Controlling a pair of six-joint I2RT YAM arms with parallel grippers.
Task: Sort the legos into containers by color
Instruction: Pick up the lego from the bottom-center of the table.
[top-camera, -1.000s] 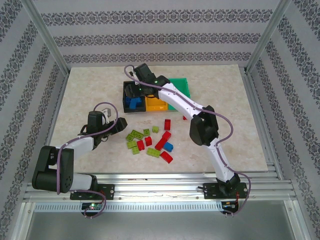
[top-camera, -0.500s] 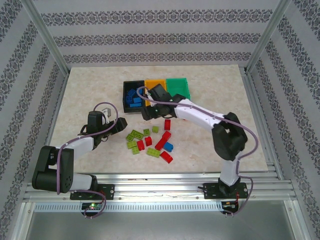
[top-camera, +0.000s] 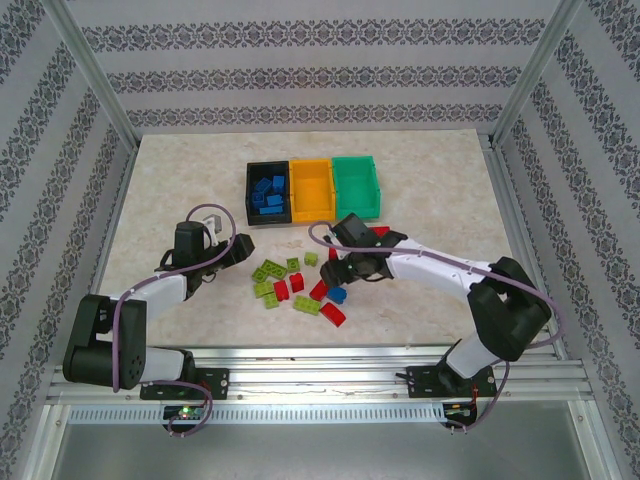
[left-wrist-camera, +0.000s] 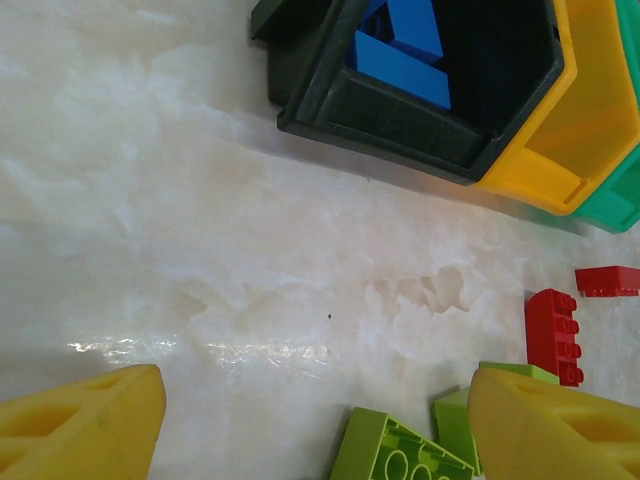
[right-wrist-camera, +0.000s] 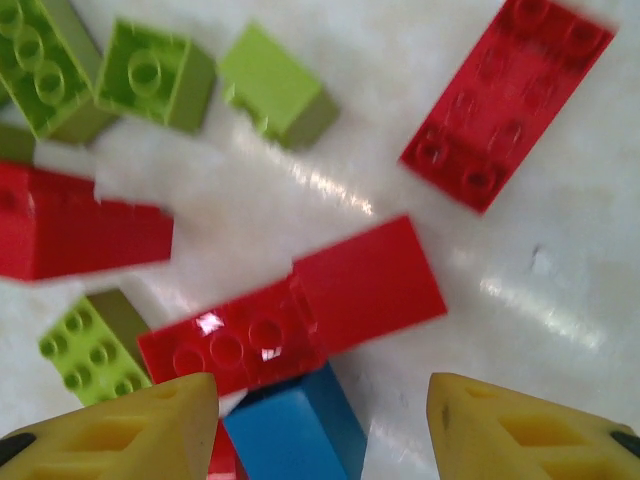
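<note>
Legos (top-camera: 300, 285) lie loose in a cluster toward the near edge of the worktop (top-camera: 450, 180), about midway along it: red, lime green, and one blue that we can make out. Toward the far edge stand the joined containers. The black bin (top-camera: 249, 190) holds blue pieces, while the orange-yellow bin (top-camera: 312, 195) and the green bin (top-camera: 357, 188) look bare inside from above.

Our right gripper (top-camera: 343, 270) hangs over the right side of the cluster, jaws apart and gripping nothing. In its wrist view the blue brick (right-wrist-camera: 295, 430) sits low between the two yellow fingers (right-wrist-camera: 110, 430), lying against a long red brick (right-wrist-camera: 290, 320). That view is smeared, so we cannot tell how level the wrist is. Our left gripper (top-camera: 232, 250) waits near the left end of the cluster, jaws wide and empty, with lime green bricks (left-wrist-camera: 395, 460) just beside one finger.

We judge the step in hand to be the pick of the blue brick (the black bin is plainly its home). To do it well, we should first centre the brick between the pads, since it now sits nearer one finger than the other. Then we turn the jaws square to its flat sides and come straight down. The red neighbour is the hazard: a finger landing on it would tip or drag both pieces. So we close only once both pads are clear of the red, then lift well above the cluster before crossing to the bins.
</note>
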